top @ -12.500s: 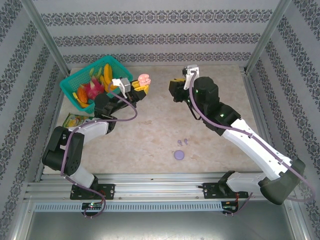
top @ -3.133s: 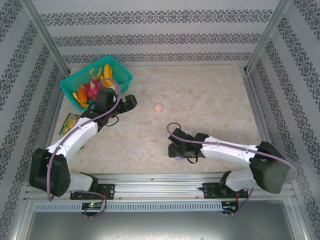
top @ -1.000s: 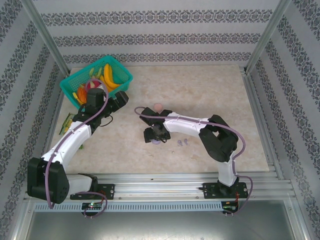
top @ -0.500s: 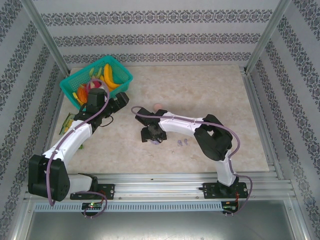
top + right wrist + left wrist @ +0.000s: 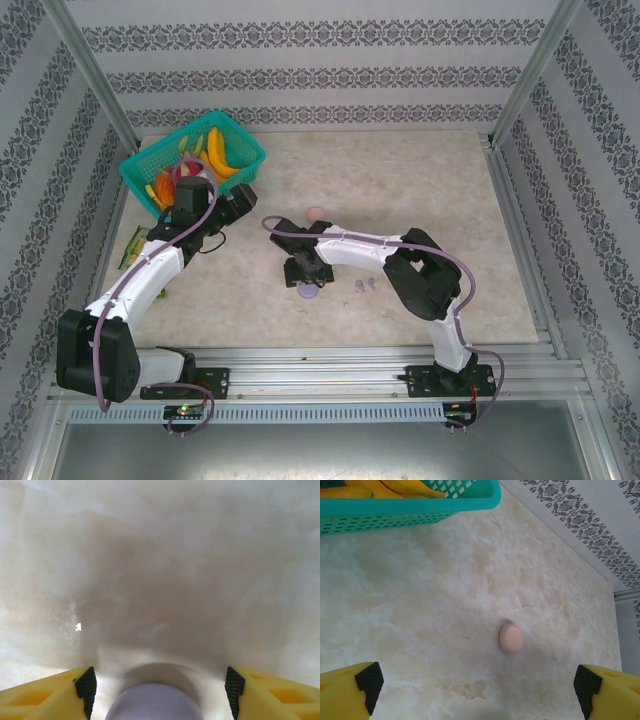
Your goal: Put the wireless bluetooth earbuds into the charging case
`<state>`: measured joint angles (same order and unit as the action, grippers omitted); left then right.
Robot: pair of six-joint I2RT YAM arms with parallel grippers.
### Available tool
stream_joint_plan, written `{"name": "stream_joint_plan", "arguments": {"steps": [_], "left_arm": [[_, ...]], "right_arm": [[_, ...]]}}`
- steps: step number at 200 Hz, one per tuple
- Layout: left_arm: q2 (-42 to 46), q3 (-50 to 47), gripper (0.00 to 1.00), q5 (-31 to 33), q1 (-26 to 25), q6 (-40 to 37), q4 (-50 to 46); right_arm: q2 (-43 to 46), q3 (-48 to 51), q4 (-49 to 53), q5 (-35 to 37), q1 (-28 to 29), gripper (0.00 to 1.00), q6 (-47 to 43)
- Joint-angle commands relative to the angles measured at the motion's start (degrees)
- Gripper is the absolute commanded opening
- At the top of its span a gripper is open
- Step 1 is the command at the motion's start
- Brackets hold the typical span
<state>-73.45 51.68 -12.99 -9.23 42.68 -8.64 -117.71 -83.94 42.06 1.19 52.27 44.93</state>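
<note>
So the right gripper is hanging low over the table, around the middle and a bit toward the near edge. Its jaws are sitting fairly wide on either side of the round lilac case. In the right wrist view there's a sliver of table showing between each black pad and the case, so it's straddling the case rather than squeezing it. The case is lying flat and it's looking closed from above. The two tiny lilac earbuds are lying loose on the table just to the right of that case, close together and not touching it, so they're not in any case yet. The left gripper is hovering with its jaws spread wide and nothing between them. It's sitting by the far-left corner, next to the teal basket with the bananas and other toy food in it. Its camera is looking across bare table at the little pink case, which is sitting closed by itself, farther from the near edge than the lilac one and well apart from it. A flat green packet is lying along the left edge.
</note>
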Motion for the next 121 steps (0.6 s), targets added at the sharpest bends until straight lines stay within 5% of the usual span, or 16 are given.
{"name": "stream_joint_plan", "arguments": {"steps": [1, 121], "left_arm": [[-0.21, 0.99, 1.0, 0.36, 0.8, -0.31, -0.46], [-0.25, -0.25, 1.0, -0.84, 1.0, 0.71, 1.46]], "right_arm": [[0.02, -0.72, 2.52, 0.96, 1.75, 0.71, 1.85], [3.2, 3.06, 0.89, 1.09, 3.71, 0.71, 0.38]]}}
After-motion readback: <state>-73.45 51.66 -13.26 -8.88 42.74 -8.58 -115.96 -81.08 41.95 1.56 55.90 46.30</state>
